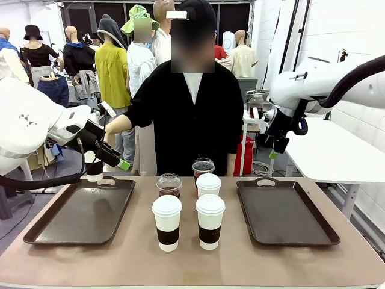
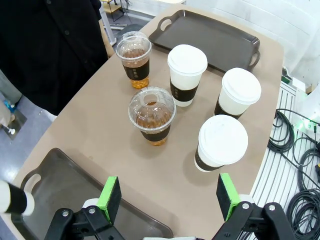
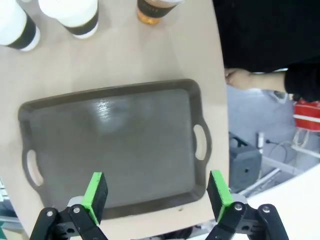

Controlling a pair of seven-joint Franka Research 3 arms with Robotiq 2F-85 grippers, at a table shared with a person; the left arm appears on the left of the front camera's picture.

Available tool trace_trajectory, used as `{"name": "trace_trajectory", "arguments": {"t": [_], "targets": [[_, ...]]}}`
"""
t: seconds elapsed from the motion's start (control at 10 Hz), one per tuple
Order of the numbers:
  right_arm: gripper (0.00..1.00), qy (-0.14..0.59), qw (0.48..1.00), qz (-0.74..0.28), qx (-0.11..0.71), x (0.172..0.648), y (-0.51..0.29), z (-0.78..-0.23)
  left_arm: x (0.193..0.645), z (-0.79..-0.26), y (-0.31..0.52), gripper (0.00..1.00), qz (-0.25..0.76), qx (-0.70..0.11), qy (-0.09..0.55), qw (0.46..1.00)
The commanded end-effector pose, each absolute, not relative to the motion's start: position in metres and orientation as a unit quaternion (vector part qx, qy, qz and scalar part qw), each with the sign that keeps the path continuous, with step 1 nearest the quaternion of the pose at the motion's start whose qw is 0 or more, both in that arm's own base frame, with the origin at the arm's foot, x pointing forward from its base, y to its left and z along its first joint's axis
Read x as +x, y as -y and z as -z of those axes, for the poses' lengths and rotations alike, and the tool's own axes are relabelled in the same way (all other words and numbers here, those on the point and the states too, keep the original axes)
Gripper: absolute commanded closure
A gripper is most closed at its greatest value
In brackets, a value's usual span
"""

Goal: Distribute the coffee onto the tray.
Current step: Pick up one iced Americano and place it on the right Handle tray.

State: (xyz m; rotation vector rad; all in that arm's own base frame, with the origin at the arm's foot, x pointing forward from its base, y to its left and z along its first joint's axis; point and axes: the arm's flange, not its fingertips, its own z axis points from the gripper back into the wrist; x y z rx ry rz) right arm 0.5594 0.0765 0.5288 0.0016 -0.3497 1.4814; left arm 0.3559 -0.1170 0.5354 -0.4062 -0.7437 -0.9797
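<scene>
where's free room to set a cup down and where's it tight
Free: the left tray and right tray, both bare, and the table's near strip. Tight: the five cups clustered between the trays.

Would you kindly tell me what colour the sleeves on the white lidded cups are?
Dark brown sleeves, clearest in the front view.

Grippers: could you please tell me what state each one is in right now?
Left gripper: open, holding nothing.
Right gripper: open, holding nothing.
</scene>
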Motion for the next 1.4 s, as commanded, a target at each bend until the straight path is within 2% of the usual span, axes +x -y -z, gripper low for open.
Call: {"name": "trace_trajectory", "arguments": {"t": [0.0,0.2,0.3,0.7,1.3], "targets": [[0.00,0.133,0.720,-0.681,-0.012,0.566,-0.077,-0.528,0.357,-0.536,0.115,0.00,0.459,-0.194,0.348,0.794],[0.00,0.144,0.736,-0.660,-0.037,0.560,-0.075,-0.528,0.357,-0.536,0.115,0.00,0.459,-0.194,0.348,0.794],[0.00,0.144,0.722,-0.676,-0.003,0.562,-0.077,-0.521,0.357,-0.536,0.115,0.00,0.459,-0.194,0.348,0.794],[0.00,0.143,0.724,-0.675,-0.010,0.562,-0.077,-0.523,0.357,-0.536,0.115,0.00,0.459,-0.194,0.348,0.794],[0.00,0.219,0.688,-0.681,0.122,0.622,-0.096,-0.446,0.357,-0.536,0.115,0.00,0.459,-0.194,0.348,0.794]]}}
